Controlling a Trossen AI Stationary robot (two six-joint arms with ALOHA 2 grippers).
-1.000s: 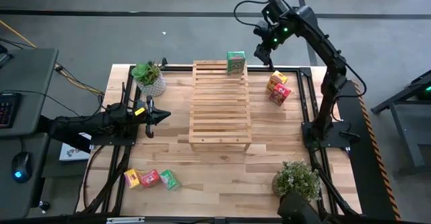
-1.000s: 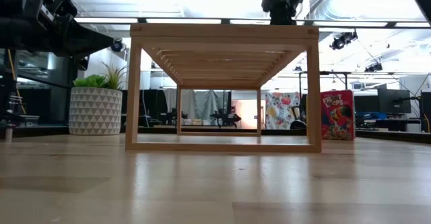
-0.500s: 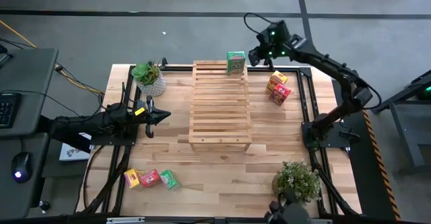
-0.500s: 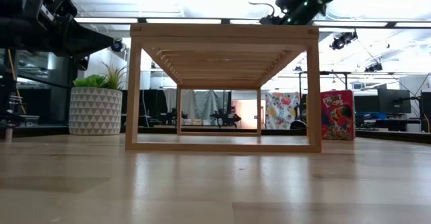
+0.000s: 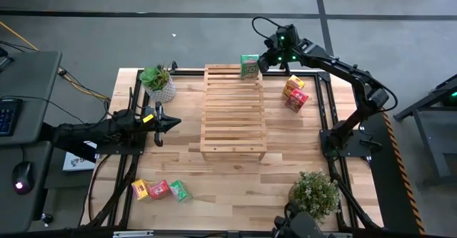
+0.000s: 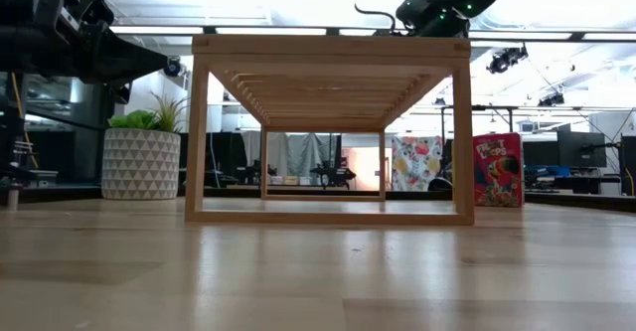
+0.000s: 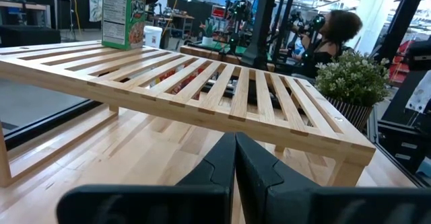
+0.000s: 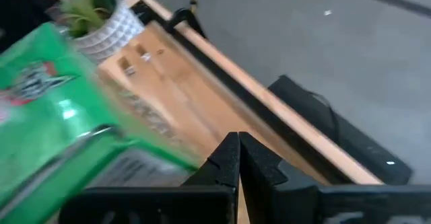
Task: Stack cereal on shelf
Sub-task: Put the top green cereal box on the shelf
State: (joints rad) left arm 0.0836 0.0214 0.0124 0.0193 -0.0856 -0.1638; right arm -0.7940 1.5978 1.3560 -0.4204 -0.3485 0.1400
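One green cereal box (image 5: 250, 66) stands upright on the far right corner of the shelf (image 5: 233, 109), the only box on it so far. In the left wrist view the same box (image 7: 124, 14) shows at the shelf's far end, slats otherwise bare.

The right gripper (image 5: 265, 59) sits just beside that box, on its right, fingers closed flat together with nothing between them; the right wrist view shows the green box (image 8: 60, 109) close alongside, not clamped. Judged: the place step for this box is not quite done and the closed gripper is moving in to nudge it into place.

Remaining cereal: a yellow box (image 5: 293, 85) and a pink-red box (image 5: 298, 100) lie together on the surface right of the shelf, near the right arm. Three more sit at the front left of the surface: yellow (image 5: 140, 189), pink-red (image 5: 158, 189), green (image 5: 180, 191).

The left gripper (image 5: 171, 124) waits left of the shelf, above the surface, pressed closed and empty.

Next move, as a guess: the right gripper should stay closed and push the green box into place, then open, swing to the yellow or pink-red box on the right, grasp one without knocking its touching neighbour, and set it beside or on the green box. Care is needed not to tip the standing green box at the shelf edge. Nearly one of six done.
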